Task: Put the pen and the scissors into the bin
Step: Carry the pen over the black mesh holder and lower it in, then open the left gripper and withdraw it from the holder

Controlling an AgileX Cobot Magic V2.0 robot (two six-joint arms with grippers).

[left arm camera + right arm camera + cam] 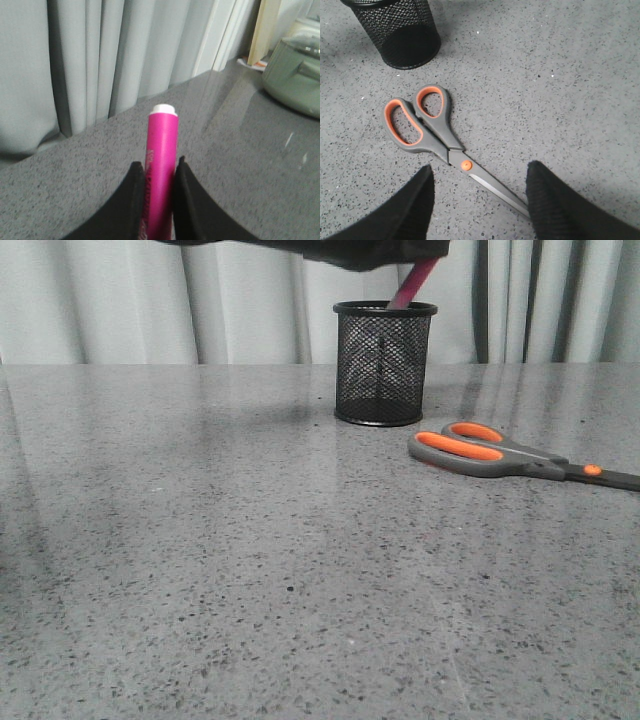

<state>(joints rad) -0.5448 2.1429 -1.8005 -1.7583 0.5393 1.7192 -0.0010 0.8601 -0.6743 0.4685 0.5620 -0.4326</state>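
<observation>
My left gripper [159, 167] is shut on the bright pink pen [161, 165], whose white end tip points away from the jaws. In the front view the pen [413, 286] slants down into the mouth of the black wire-mesh bin [384, 362], held from above by the dark left arm at the top edge. The scissors [505, 453] lie flat on the table right of the bin, closed, handles toward the bin. My right gripper [480, 172] hangs open above the scissors [437, 137], its fingers either side of the blades. The bin [397, 30] stands just beyond the handles.
A grey speckled table [250, 570] runs back to pale curtains [120, 300]. In the left wrist view a pale green pot [297, 75] and a wooden board [265, 30] sit far off on the table.
</observation>
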